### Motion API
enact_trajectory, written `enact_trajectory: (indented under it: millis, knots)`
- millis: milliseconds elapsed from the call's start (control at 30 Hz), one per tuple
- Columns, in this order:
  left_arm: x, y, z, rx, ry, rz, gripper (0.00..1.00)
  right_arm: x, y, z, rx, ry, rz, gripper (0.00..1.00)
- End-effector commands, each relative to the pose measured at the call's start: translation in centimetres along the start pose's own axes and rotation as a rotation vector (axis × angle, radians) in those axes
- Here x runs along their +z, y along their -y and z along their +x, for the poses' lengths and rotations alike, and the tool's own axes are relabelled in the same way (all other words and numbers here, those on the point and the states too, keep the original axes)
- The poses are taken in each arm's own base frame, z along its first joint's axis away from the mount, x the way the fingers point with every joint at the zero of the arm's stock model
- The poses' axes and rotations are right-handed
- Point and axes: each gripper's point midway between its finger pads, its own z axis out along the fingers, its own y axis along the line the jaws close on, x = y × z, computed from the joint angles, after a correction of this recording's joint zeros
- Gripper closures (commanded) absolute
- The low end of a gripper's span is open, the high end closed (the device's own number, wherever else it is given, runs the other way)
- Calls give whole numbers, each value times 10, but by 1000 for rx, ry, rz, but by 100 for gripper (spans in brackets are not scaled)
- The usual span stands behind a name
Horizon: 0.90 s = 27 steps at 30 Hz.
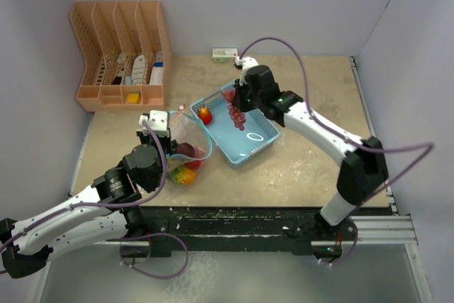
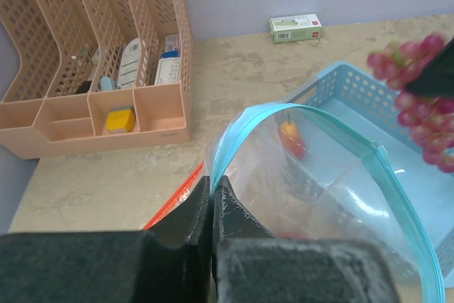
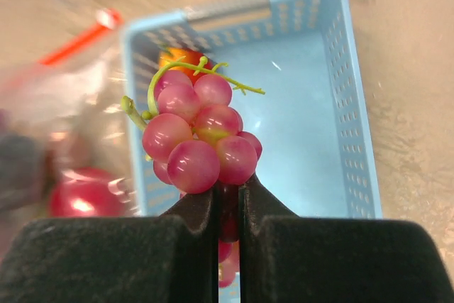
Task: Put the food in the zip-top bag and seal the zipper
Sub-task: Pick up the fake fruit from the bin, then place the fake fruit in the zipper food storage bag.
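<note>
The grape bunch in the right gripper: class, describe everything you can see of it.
The grape bunch is a toy cluster of glossy pink-red balls that look like plastic, with a curling green stem. The right gripper is shut on its lower part, pinching between the grapes, and a few more show below the fingers. It hangs over the blue basket, apparently clear of the floor, beside the open zip-top bag. Nothing else touches it.

The grapes (image 3: 202,143) are pink-red with a green stem. The basket (image 3: 355,104) is light blue with rows of tiny holes. The bag (image 2: 340,196) is clear with a blue edge. The rack (image 2: 92,40) is peach with square holes.
</note>
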Motion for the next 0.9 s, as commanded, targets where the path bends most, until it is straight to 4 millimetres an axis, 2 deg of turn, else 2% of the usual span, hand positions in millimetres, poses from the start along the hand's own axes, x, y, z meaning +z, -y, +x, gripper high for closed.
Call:
enact_trajectory:
  millis: [0,167,267,333,500,567,667,867]
  knots:
    - [-1,-5,-20,-70,28,-23,100,-69,-35,-63,81,264,-201,100]
    - [1,-2,-17,-63,24,-18,100,-138,-64,-88,123,431,-407,100]
    - [2,2,-16,-60,21,-13,100,-163,-83,-93,162,508,-534,100]
    - [3,5,-17,-64,24,-8,100,-172,-101,-97,167,542,-599,100]
    - [6,10,-15,-54,16,1,100,-179,-154,-97,152,565,-719,100]
    - [6,10,-14,-53,13,-1,100,-180,-169,-94,153,570,-753,100]
    - [5,7,-14,-57,16,-4,100,-179,-175,-90,193,574,-771,100]
    - [4,5,-17,-65,25,-8,100,-153,-173,-71,229,513,-737,100]
